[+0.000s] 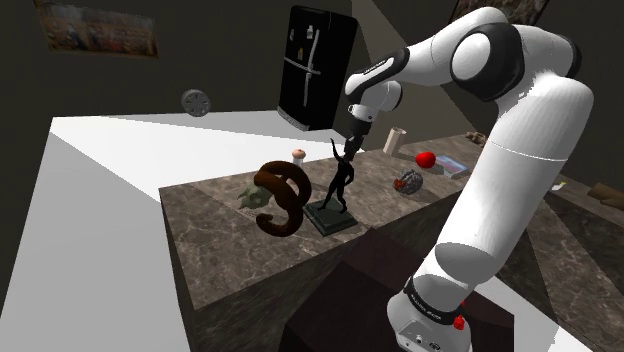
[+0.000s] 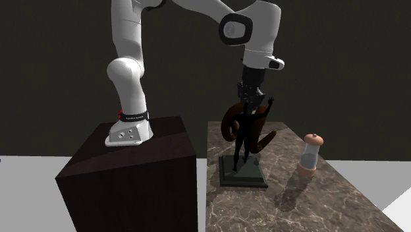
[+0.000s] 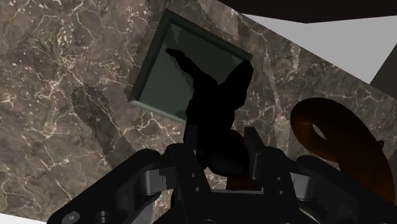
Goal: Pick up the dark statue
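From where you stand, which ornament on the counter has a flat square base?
The black figure, standing on a greenish square slab; the brown curled piece beside it has none.

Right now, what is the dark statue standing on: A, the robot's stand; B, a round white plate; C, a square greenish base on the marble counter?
C: the dark statue rises from a square greenish base, which sits on the marble counter.
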